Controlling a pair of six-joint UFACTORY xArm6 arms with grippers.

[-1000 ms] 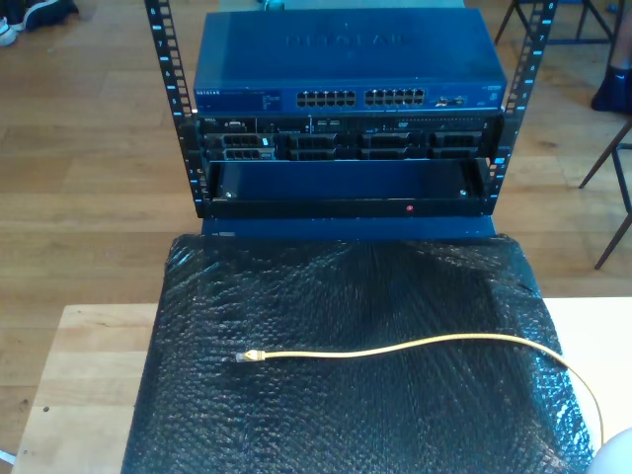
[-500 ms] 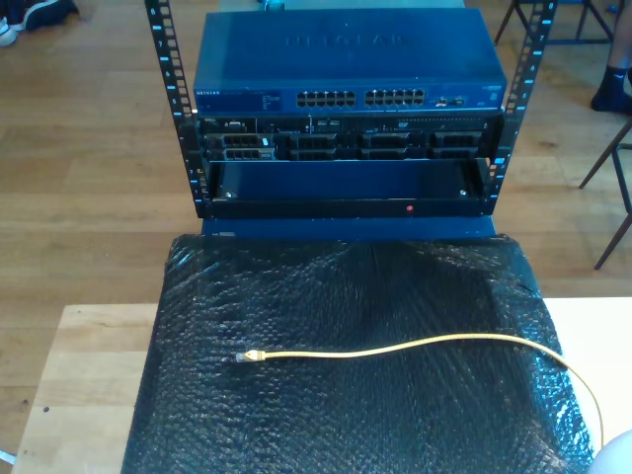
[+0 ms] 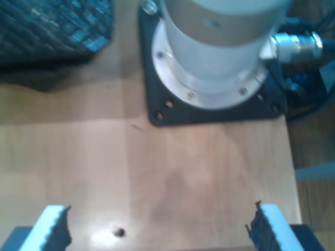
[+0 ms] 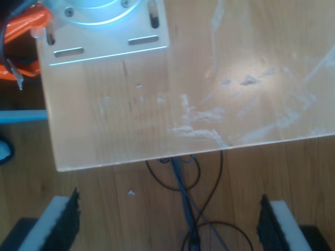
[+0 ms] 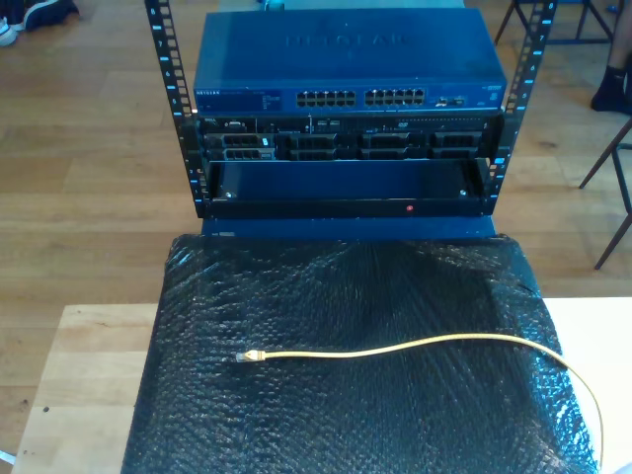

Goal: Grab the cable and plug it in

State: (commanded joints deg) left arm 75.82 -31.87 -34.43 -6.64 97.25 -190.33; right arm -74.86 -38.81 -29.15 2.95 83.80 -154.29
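Observation:
The yellow cable [image 5: 425, 343] lies loose on the black bubble-wrap mat [image 5: 346, 296], its small clear plug [image 5: 249, 355] toward the exterior view's left and its tail running off at the lower right. Beyond the mat stands a rack with a blue network switch [image 5: 346, 59] showing a row of ports [image 5: 360, 98]. My first gripper [image 3: 159, 227] is open over bare wooden tabletop beside a grey arm base [image 3: 214, 47]. My second gripper [image 4: 170, 222] is open over a table edge and the floor. Nothing sits between either pair of fingers.
A black mounting plate [image 3: 220, 112] and a corner of the mat [image 3: 52, 26] lie near my first gripper. Thin dark wires [image 4: 188, 209] trail on the floor under my second gripper, by a metal base plate [image 4: 104, 36]. Chair legs [image 5: 607, 178] stand at the exterior view's right.
A pale rounded shape at the exterior view's lower right corner has slipped almost out of the picture. The cable has not moved.

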